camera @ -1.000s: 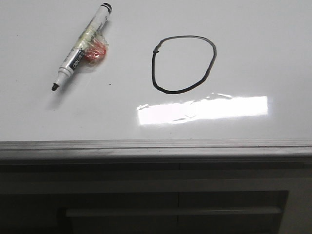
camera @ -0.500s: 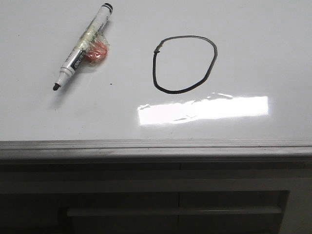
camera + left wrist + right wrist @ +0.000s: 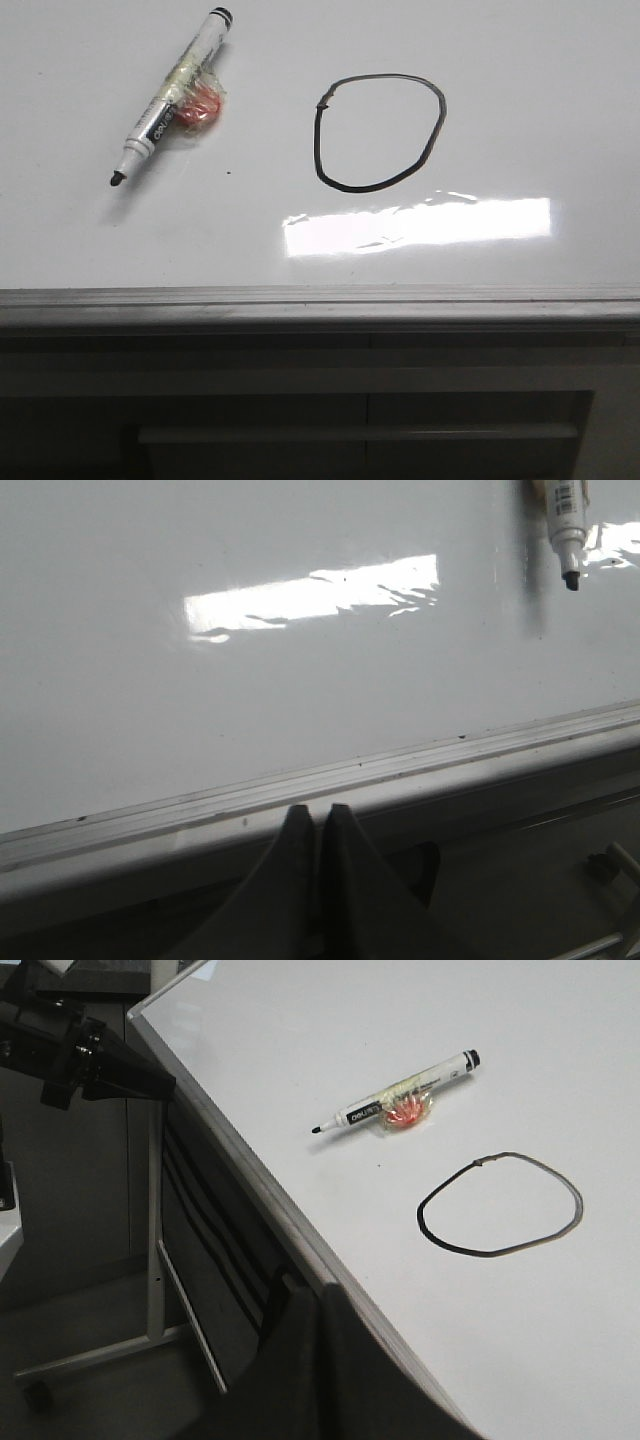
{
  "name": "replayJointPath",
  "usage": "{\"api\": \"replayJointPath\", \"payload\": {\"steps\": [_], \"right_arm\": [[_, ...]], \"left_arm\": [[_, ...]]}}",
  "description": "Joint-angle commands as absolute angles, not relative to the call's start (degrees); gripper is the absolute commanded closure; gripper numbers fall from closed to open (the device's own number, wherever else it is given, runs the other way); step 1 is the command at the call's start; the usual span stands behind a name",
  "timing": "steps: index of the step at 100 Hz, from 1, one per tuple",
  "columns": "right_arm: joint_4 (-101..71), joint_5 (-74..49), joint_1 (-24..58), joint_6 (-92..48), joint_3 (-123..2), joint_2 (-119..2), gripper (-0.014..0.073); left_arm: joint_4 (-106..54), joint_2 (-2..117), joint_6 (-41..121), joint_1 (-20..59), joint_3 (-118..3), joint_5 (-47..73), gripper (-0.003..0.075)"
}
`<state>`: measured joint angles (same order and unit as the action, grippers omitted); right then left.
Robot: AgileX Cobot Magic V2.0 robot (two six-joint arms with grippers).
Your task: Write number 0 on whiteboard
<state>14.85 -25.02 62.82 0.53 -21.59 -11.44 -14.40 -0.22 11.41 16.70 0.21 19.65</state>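
The number 0 (image 3: 380, 131) is a thin black uneven oval loop with a small kink at its upper left, drawn on the glossy whiteboard (image 3: 500, 80). It also shows in the right wrist view (image 3: 500, 1205). A black-tipped white marker (image 3: 170, 97) with an orange blob taped to it lies uncapped to the left of the loop, also seen in the right wrist view (image 3: 400, 1105); its tip shows in the left wrist view (image 3: 566, 530). My left gripper (image 3: 315, 810) is shut and empty at the board's near edge. My right gripper (image 3: 318, 1295) is shut and empty beside the board's edge.
The board's grey metal edge strip (image 3: 320, 300) runs along the front, with a bright rectangular glare (image 3: 415, 225) just behind it. A tiny black speck (image 3: 228, 172) lies between marker and loop. A dark stand frame (image 3: 90, 1060) is beside the board.
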Motion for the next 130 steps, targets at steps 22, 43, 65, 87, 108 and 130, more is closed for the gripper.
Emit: {"api": "replayJointPath", "payload": {"steps": [22, 43, 65, 87, 108, 130], "right_arm": [[15.6, -21.0, 62.3, 0.6, -23.0, -11.9, 0.0662], [15.6, -21.0, 62.3, 0.6, -23.0, -11.9, 0.0662], [15.6, -21.0, 62.3, 0.6, -23.0, -11.9, 0.0662], [15.6, -21.1, 62.3, 0.6, -22.8, -11.9, 0.0662], [18.8, -20.5, 58.6, 2.0, -19.9, -11.9, 0.0662], [17.2, -7.8, 42.9, 8.6, -10.4, -11.9, 0.0662]], "left_arm": [[-15.7, -1.9, 10.7, 16.6, 2.1, 18.1, 0.0740], [-15.7, -1.9, 10.7, 16.6, 2.1, 18.1, 0.0740], [-15.7, -1.9, 10.7, 16.6, 2.1, 18.1, 0.0740], [-15.7, -1.9, 10.7, 16.6, 2.1, 18.1, 0.0740], [-15.7, -1.9, 10.7, 16.6, 2.1, 18.1, 0.0740], [-15.7, -1.9, 10.7, 16.6, 2.1, 18.1, 0.0740]]}}
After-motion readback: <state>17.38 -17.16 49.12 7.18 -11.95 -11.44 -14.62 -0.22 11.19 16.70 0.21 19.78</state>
